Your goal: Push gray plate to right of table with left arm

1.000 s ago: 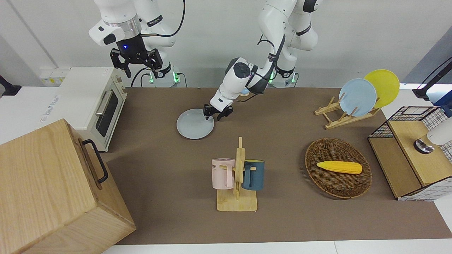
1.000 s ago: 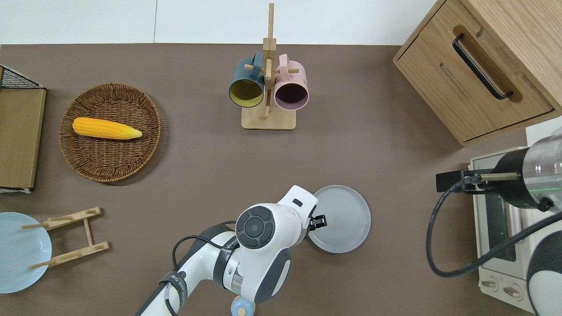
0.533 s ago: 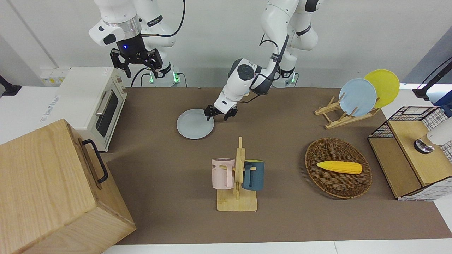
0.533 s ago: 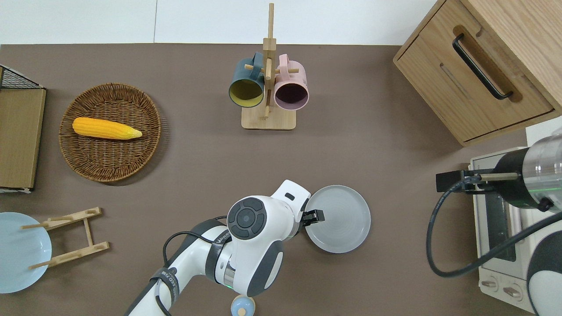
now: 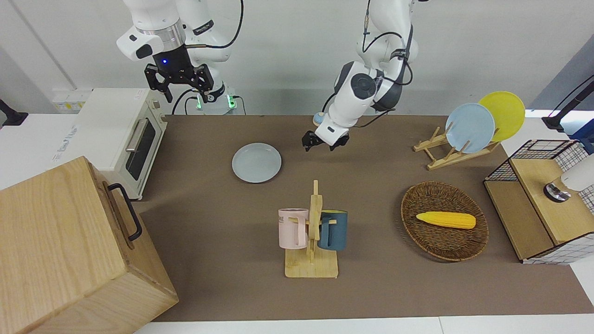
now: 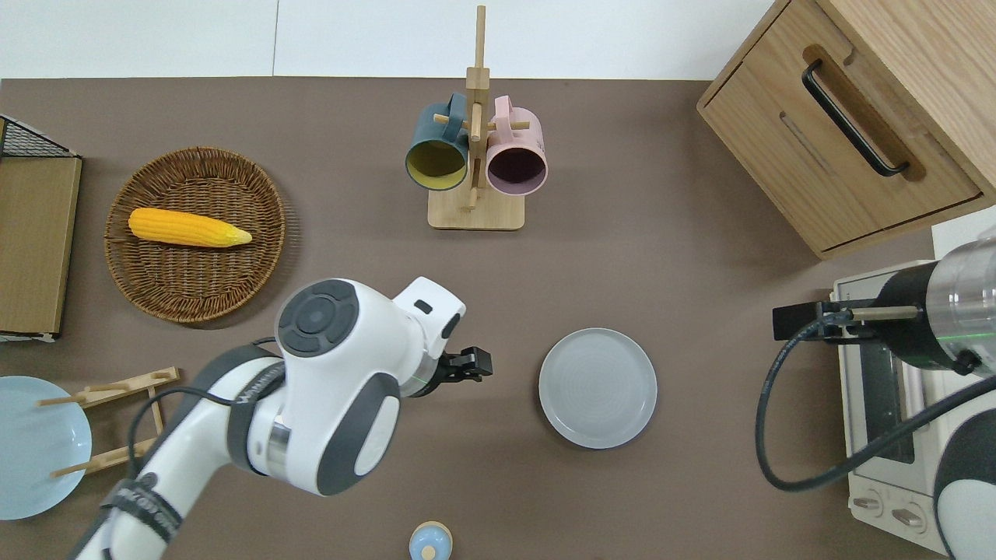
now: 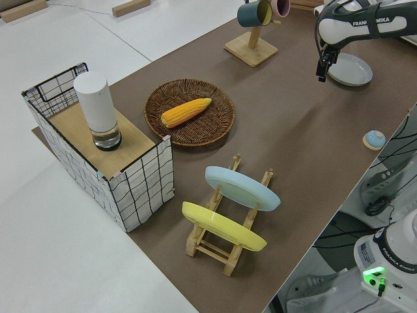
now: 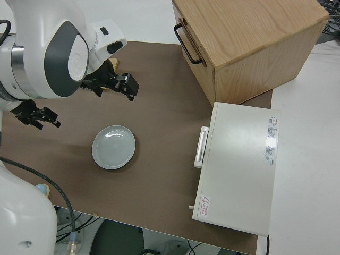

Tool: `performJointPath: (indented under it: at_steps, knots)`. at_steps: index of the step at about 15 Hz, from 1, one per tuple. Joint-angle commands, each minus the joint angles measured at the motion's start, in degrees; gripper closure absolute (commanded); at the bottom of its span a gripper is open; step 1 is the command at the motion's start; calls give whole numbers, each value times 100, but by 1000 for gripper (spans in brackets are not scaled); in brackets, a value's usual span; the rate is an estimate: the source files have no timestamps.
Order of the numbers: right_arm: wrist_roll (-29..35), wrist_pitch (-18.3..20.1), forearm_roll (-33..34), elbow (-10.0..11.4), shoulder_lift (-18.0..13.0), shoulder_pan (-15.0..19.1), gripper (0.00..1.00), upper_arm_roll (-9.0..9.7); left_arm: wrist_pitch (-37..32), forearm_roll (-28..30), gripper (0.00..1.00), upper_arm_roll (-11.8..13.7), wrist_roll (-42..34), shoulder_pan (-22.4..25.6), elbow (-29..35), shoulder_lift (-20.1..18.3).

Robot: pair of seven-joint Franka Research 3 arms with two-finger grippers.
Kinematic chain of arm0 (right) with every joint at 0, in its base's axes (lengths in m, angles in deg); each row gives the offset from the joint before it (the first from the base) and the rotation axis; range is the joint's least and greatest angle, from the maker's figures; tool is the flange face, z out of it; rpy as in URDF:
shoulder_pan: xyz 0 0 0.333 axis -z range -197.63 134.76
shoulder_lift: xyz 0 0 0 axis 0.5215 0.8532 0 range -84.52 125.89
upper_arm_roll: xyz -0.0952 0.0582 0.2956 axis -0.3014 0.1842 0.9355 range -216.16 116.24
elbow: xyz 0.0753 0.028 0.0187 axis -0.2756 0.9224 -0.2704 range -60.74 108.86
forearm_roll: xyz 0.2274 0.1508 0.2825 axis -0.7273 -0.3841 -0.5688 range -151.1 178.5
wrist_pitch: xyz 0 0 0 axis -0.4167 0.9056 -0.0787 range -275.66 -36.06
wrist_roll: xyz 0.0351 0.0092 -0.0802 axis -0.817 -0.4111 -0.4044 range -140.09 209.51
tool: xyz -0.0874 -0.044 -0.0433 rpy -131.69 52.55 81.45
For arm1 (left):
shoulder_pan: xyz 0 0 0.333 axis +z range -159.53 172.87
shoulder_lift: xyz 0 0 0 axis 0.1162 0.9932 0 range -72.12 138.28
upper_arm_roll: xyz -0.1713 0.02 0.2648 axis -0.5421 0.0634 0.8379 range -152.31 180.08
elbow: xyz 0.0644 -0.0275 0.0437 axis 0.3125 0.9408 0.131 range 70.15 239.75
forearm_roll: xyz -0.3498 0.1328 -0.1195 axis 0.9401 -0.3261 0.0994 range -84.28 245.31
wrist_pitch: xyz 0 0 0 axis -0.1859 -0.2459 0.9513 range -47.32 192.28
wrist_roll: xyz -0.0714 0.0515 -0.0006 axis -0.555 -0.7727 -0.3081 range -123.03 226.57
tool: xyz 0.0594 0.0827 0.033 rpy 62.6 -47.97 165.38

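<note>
Front view: gray plate (image 5: 256, 163) flat on the table (image 5: 371, 292), at about 11 o'clock from the mug rack (image 5: 312, 236), between the toaster oven (image 5: 121, 134) and the left gripper (image 5: 320, 141). Left gripper raised, at 3 o'clock from the plate and apart from it, fingers parted, holding nothing. Right gripper (image 5: 176, 80) parked, jaws open and empty. Overhead view: plate (image 6: 597, 387) at about 5 o'clock from the mug rack (image 6: 475, 148); left gripper (image 6: 469, 365) over bare table at the plate's 9 o'clock, a clear gap between them. Left side view: left gripper (image 7: 322, 67) above the table, plate (image 7: 351, 69) just at its 3 o'clock. Right side view: plate (image 8: 113, 147) lies on the table at 9 o'clock from the oven (image 8: 239, 167); left gripper (image 8: 38, 118) at the plate's 10 o'clock.
</note>
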Motion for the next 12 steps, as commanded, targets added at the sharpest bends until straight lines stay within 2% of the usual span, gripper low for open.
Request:
performJointPath:
  at_steps: [1, 5, 9, 12]
  knots:
    - [67, -2, -123, 156, -157, 138, 5, 83, -1023, -525, 11, 349, -799, 474, -371, -324]
    - [67, -2, -123, 156, -157, 138, 5, 83, -1421, -641, 9, 386, -1424, 1194, -644, -474]
    - [58, -2, -123, 156, -157, 138, 5, 83, -1702, -1439, 9, 404, -1821, 1652, -873, -729]
    - [67, -2, -123, 156, -157, 138, 5, 83, -2087, -1652, 9, 439, -1935, 1880, -1275, -852]
